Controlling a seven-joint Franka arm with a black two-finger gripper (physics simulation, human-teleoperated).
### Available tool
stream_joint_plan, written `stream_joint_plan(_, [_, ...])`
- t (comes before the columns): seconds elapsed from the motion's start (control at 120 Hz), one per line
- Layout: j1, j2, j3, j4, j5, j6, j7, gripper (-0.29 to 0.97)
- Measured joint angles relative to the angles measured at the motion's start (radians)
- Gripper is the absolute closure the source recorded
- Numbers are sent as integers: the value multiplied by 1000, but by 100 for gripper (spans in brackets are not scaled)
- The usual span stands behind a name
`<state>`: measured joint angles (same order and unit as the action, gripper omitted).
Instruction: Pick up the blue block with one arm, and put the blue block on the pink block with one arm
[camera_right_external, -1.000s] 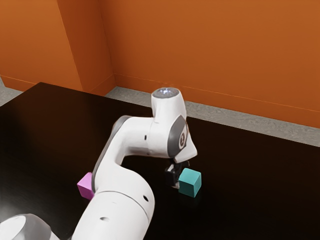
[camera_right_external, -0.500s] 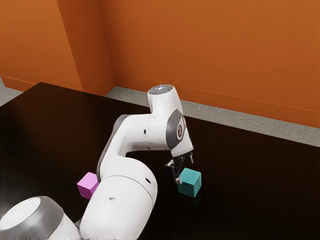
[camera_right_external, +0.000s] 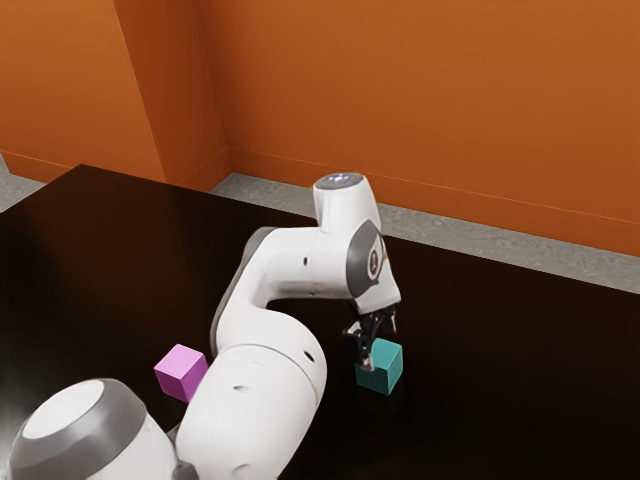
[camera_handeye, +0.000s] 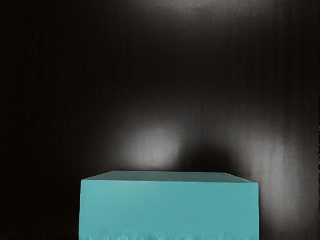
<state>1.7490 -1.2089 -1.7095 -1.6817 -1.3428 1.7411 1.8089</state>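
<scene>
The blue block, teal in colour, rests on the black table toward the exterior view's right. My gripper hangs right over it, pointing down, open, with one finger beside the block's left face and the other behind its top edge. In the wrist view the blue block sits large just under my hand. The pink block lies on the table at the exterior view's left, partly behind my arm's lower links and well apart from the blue block.
Orange walls and a strip of grey floor lie beyond the table's far edge. My own arm's links reach between the two blocks.
My hand has shifted toward the exterior view's right and come down over the blue block, its fingers now straddling it. Neither block has moved.
</scene>
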Motion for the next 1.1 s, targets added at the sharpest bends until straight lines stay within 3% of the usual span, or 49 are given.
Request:
stream_joint_plan(0.483, [12,-54,-50,2,5,-21,-45,0])
stream_joint_plan(0.75, [11,-55,-25,23,21,-22,-31,24])
stream_joint_plan(1.008, [-5,-45,5,29,37,-21,-21,31])
stream_joint_plan(1.1, [-68,-12,51,-52,44,-20,-8,31])
